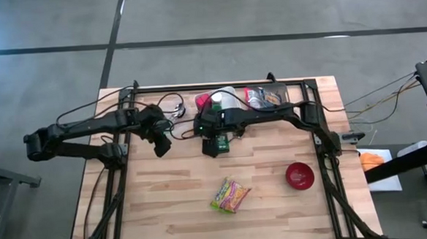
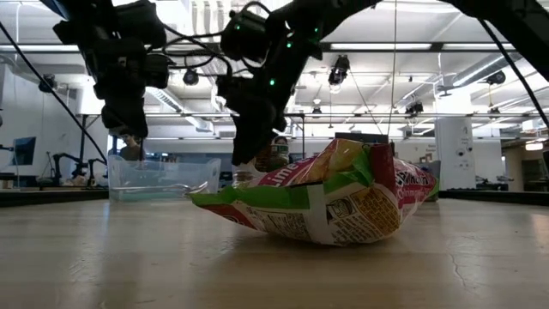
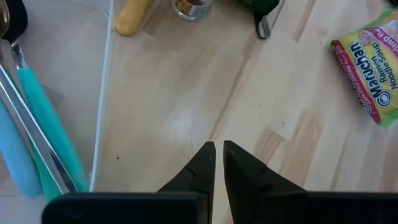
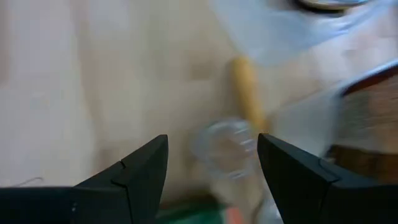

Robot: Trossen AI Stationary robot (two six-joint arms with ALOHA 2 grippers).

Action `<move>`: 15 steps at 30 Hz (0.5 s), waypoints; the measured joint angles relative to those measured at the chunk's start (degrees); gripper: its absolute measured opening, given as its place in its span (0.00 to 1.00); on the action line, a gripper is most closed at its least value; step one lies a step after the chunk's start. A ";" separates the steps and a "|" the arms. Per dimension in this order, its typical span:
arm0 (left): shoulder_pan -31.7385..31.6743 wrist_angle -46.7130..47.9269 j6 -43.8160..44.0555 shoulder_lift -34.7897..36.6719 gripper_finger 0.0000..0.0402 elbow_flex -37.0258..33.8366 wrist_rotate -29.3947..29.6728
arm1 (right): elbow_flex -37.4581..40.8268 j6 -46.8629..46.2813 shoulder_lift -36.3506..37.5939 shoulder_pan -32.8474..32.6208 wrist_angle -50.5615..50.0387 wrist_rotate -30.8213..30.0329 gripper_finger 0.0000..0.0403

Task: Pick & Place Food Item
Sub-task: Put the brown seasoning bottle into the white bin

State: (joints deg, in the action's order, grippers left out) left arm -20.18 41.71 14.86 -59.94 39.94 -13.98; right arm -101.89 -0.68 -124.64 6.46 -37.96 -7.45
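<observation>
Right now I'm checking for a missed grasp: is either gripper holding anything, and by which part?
Nothing is held. The left gripper is nearly shut on empty air above the table; the right gripper is open, with nothing between its fingers.

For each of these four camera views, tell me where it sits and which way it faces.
High: overhead, looking down at the wooden table; both arms, red bowl.
Low: table level, facing the colourful noodle packet; arms overhead.
Left wrist: looks past the nearly closed left gripper.
Right wrist: looks past the open right gripper.
High, low and left wrist share the packet.
</observation>
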 joint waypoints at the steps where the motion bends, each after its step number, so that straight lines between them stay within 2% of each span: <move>1: 0.00 0.01 0.11 0.13 0.09 0.00 0.00 | -0.01 0.10 -0.14 0.29 0.63 -0.95 0.61; 5: 0.00 0.03 0.12 0.22 0.09 0.00 0.00 | -0.02 0.88 -0.15 1.55 1.17 -1.50 0.61; 10: 0.00 0.03 0.12 0.22 0.09 0.00 0.00 | 0.51 0.84 -0.13 2.88 1.12 2.24 0.61; 15: 0.00 0.04 0.12 0.22 0.09 0.00 0.00 | 2.09 0.76 -0.13 2.99 2.63 2.83 0.61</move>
State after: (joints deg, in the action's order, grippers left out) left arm -20.18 41.75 14.99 -59.72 39.94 -13.98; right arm -99.80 0.08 -124.77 9.45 -35.32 -4.62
